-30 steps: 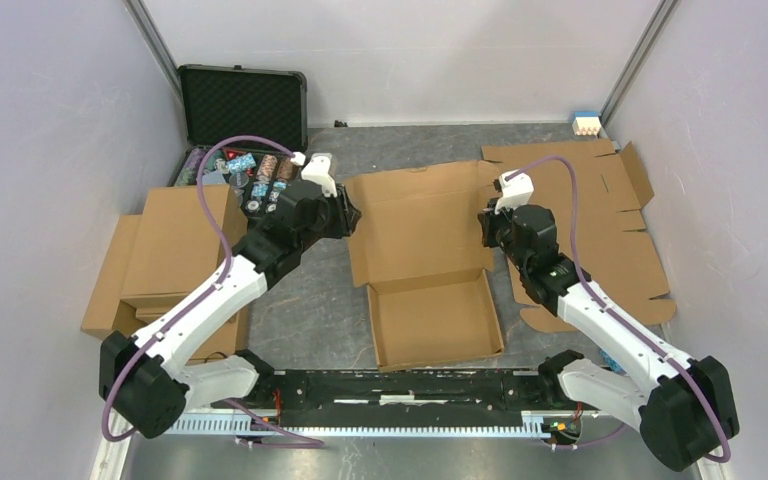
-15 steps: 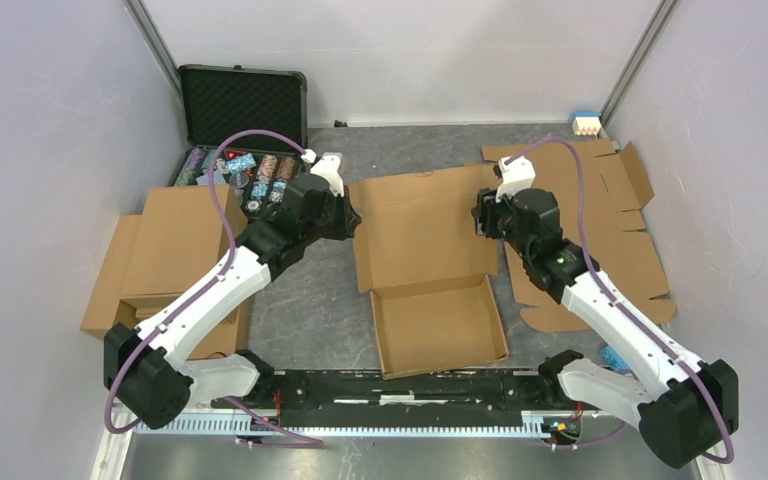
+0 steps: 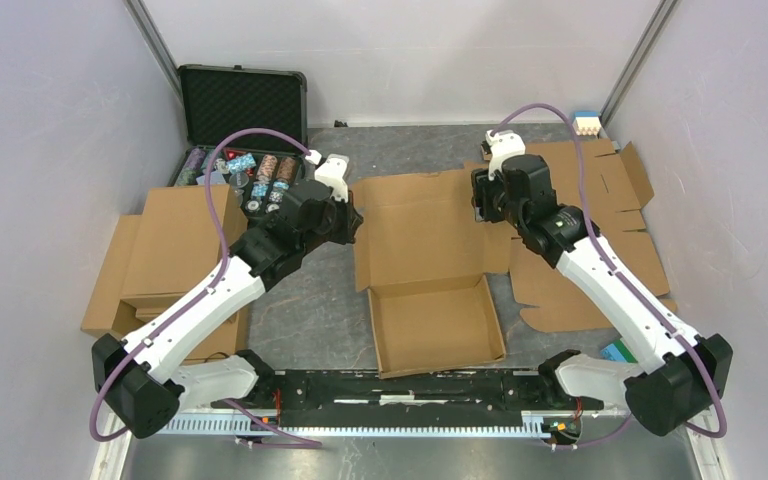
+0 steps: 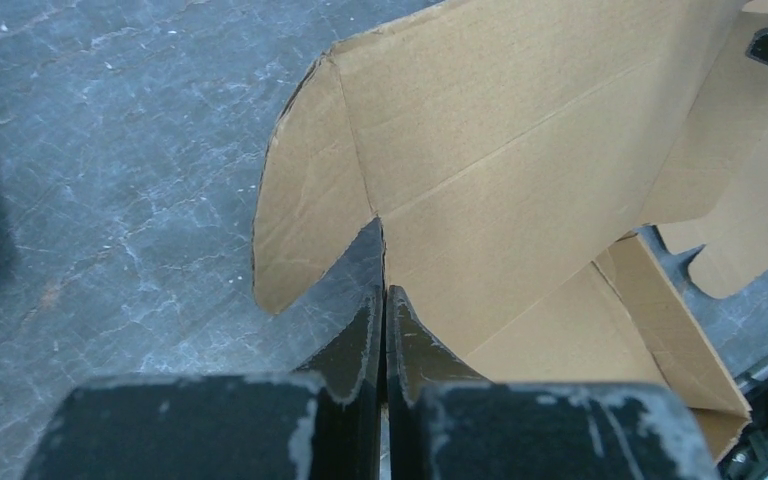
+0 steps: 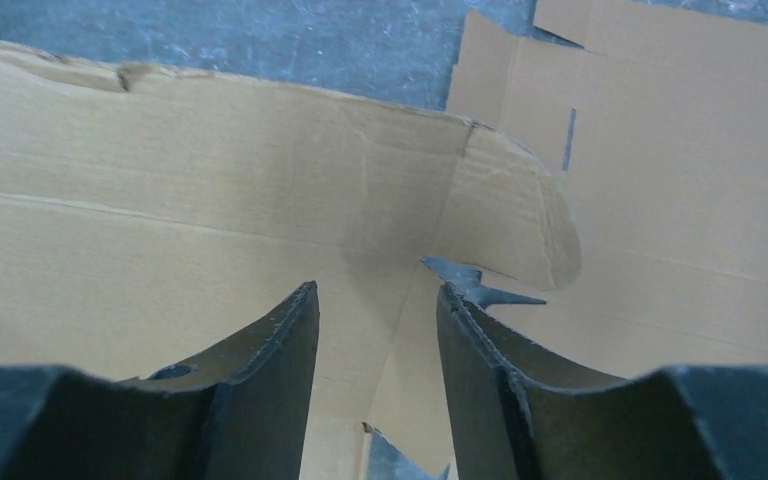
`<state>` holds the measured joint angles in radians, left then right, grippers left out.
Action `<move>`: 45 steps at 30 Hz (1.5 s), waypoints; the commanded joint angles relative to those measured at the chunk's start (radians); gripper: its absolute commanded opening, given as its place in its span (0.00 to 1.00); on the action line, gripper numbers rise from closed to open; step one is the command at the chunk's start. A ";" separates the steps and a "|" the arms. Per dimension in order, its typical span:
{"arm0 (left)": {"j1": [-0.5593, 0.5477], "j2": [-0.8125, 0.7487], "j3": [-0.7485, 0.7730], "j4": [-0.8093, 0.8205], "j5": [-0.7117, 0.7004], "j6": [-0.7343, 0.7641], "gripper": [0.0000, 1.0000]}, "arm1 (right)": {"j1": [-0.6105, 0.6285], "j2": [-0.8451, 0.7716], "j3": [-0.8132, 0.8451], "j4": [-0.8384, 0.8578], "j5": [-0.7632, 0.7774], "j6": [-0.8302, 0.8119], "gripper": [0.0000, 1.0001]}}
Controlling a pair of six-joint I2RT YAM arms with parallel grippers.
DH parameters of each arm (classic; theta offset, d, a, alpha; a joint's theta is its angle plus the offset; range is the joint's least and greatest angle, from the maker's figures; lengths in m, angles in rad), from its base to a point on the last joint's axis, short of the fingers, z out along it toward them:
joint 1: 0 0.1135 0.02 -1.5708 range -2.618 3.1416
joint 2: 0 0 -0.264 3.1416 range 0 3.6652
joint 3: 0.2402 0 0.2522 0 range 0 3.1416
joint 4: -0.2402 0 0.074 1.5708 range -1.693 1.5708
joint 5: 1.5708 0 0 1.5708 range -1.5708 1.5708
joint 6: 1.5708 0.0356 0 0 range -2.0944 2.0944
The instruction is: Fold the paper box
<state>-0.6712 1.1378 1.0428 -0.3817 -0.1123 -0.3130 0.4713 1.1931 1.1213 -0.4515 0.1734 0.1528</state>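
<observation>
The paper box [image 3: 425, 225] lies mid-table, brown cardboard, with its shallow tray [image 3: 435, 325] toward me and its lid panel stretching away. My left gripper [image 3: 352, 222] is at the lid's left edge. In the left wrist view the left gripper [image 4: 384, 298] is shut on the thin upright side flap, just below the rounded ear flap [image 4: 305, 210]. My right gripper [image 3: 480, 205] hovers at the lid's right edge. In the right wrist view the right gripper [image 5: 375, 295] is open with nothing held, the lid panel [image 5: 210, 240] and its right ear flap [image 5: 520, 220] lying beyond.
An open black case [image 3: 243, 105] with poker chips [image 3: 250, 170] stands back left. Stacked cardboard [image 3: 165, 250] lies on the left, flat blanks [image 3: 610, 230] on the right under the right arm. A small white-blue object [image 3: 586, 124] sits back right.
My left gripper has shut on the lid's left side flap. The right gripper has opened, let go of the right edge and moved farther back.
</observation>
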 commanded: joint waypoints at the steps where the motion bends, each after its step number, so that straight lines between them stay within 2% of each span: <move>1: -0.013 -0.024 0.042 0.006 -0.041 0.071 0.02 | 0.001 -0.007 0.061 -0.084 0.061 -0.046 0.56; 6: -0.019 -0.018 0.036 0.006 -0.061 0.082 0.02 | -0.024 -0.019 0.061 -0.099 0.051 -0.079 0.73; 14: -0.038 -0.016 0.033 0.006 -0.084 0.101 0.02 | -0.088 0.068 0.105 -0.136 -0.070 -0.124 0.77; 16: -0.039 -0.013 0.035 0.005 -0.088 0.103 0.02 | -0.094 0.077 0.110 -0.138 -0.112 -0.124 0.76; 18: -0.042 -0.010 0.038 0.006 -0.090 0.104 0.02 | -0.095 0.085 0.109 -0.137 -0.168 -0.121 0.71; 20: -0.044 -0.005 0.040 0.006 -0.094 0.104 0.02 | -0.094 0.089 0.110 -0.148 -0.201 -0.116 0.62; 27: -0.056 0.015 0.069 0.001 -0.130 0.098 0.02 | -0.095 0.061 0.111 -0.141 -0.241 -0.085 0.06; 28: -0.056 0.021 0.080 -0.003 -0.136 0.094 0.02 | -0.094 0.064 0.116 -0.136 -0.245 -0.080 0.01; 33: -0.057 0.074 0.171 -0.050 -0.230 0.030 0.02 | -0.093 0.071 0.151 -0.087 -0.248 -0.022 0.00; 38: -0.056 0.136 0.280 -0.062 -0.371 -0.058 0.02 | -0.080 0.045 0.112 0.064 -0.196 0.081 0.00; 39: -0.056 0.137 0.260 0.034 -0.400 -0.080 0.02 | -0.049 0.008 0.046 0.192 -0.112 0.145 0.00; 45: -0.057 0.098 0.096 0.313 -0.416 -0.090 0.02 | 0.013 -0.091 -0.159 0.533 0.081 0.240 0.00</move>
<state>-0.7193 1.2644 1.2301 -0.3382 -0.5026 -0.3397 0.4408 1.1751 1.0695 -0.2447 0.1242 0.2836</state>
